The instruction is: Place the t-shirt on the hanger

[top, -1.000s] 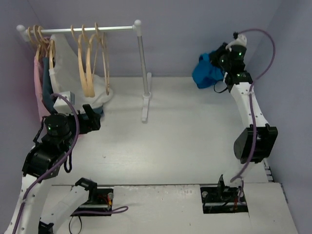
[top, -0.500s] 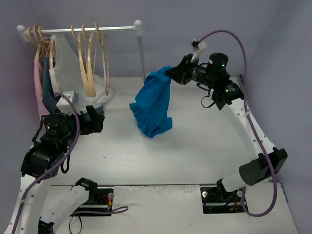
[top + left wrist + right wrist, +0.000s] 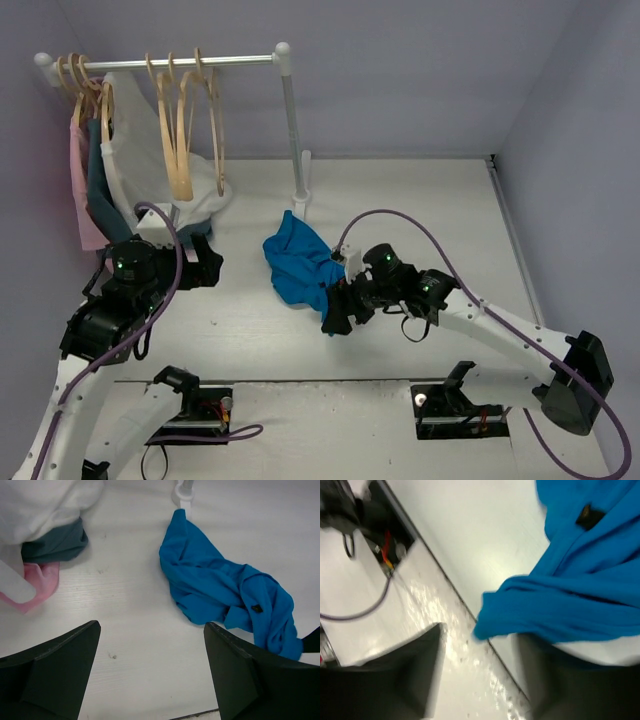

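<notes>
The blue t-shirt (image 3: 298, 262) lies crumpled on the table beside the rack's foot; the left wrist view shows it at the right (image 3: 225, 590). My right gripper (image 3: 336, 316) stands open at the shirt's near edge. In its own view (image 3: 480, 672) a fold of the t-shirt (image 3: 585, 580) reaches just above the wide gap, over the right finger (image 3: 560, 680). My left gripper (image 3: 207, 262) is open and empty (image 3: 152, 675), left of the shirt. Pale wooden hangers (image 3: 183, 130) hang empty on the rail.
The clothes rack's white post (image 3: 292, 130) and foot (image 3: 183, 491) stand just behind the shirt. White (image 3: 45, 505), dark teal (image 3: 55, 545) and pink (image 3: 35, 582) garments hang at the rail's left end. Arm mounts sit at the near edge (image 3: 460, 405).
The right arm carried the t-shirt from the far right corner to mid-table, lowered it and opened its jaws; the shirt now lies in a heap. The left arm shifted slightly right.
</notes>
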Controlling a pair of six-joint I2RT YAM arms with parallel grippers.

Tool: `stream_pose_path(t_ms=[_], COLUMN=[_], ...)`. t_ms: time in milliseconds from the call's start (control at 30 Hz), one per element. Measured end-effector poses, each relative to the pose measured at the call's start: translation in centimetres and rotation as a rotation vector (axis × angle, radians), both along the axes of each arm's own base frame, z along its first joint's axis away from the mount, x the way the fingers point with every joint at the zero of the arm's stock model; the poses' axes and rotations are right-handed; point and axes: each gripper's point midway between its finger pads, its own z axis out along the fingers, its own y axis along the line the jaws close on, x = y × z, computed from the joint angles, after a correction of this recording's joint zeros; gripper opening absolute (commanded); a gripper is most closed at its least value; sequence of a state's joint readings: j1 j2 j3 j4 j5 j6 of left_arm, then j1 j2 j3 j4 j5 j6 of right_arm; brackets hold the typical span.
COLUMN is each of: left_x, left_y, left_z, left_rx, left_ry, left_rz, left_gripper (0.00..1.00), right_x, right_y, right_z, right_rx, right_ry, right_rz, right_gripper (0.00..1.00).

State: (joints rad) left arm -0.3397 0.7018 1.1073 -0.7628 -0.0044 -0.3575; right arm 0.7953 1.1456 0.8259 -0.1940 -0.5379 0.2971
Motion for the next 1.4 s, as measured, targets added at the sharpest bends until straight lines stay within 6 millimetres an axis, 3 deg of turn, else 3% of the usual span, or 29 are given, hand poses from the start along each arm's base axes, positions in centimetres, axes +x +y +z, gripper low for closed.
stream_pose_path(t_ms=[67, 133, 300, 467, 567, 667, 767, 967, 1133, 1267, 1400], left_x=[0.2, 0.5, 2.0, 4.6, 5.7, 6.6, 5.9, 2.3, -0.9, -2.1, -3.1], left_y=[-0.3, -0.6, -2.1, -5.2, -7.4, -10.1, -12.5, -17.4, -17.0, -16.7, -17.6], left_z=[-1.3, -2.6, -5.4, -8.2, -10.4, -12.4, -13.8, -13.1, -15.1, -16.4, -16.8], left_rx=[0.007, 0.013, -0.005, -0.043, -0.036, -0.035, -0.028, -0.066, -0.082, -0.083, -0.099], left_ry=[0.04, 0.084, 0.181, 0.27, 0.347, 0.413, 0.454, 0.401, 0.423, 0.444, 0.441], left_rz=[-0.009, -0.018, -0.033, -0.059, -0.08, -0.104, -0.147, -0.308, -0.338, -0.332, -0.354], left_gripper=[0.8, 0.8, 0.8, 0.8, 0.79, 0.77, 0.74, 0.7, 0.71, 0.7, 0.7], right_x=[-1.5, -0.7, 4.8, 11.1, 13.0, 13.1, 12.9, 12.5, 12.2, 12.3, 12.7], right_y=[-0.4, -1.2, -3.4, -7.1, -8.5, -8.0, -7.6, -6.0, -5.0, -4.5, -3.9], right_z=[-1.3, -1.6, -0.2, -0.2, -1.5, -3.0, -3.9, -3.6, -3.2, -4.0, -5.2], right_rx=[-0.053, -0.092, -0.156, -0.223, -0.266, -0.285, -0.294, -0.239, -0.199, -0.208, -0.224], right_ry=[0.01, -0.024, -0.172, -0.226, -0.205, -0.175, -0.156, -0.17, -0.195, -0.204, -0.187], right_rz=[0.009, -0.05, -0.281, -0.51, -0.559, -0.521, -0.478, -0.37, -0.276, -0.224, -0.178], right_gripper=[0.84, 0.82, 0.58, 0.52, 0.53, 0.52, 0.49, 0.52, 0.57, 0.57, 0.57])
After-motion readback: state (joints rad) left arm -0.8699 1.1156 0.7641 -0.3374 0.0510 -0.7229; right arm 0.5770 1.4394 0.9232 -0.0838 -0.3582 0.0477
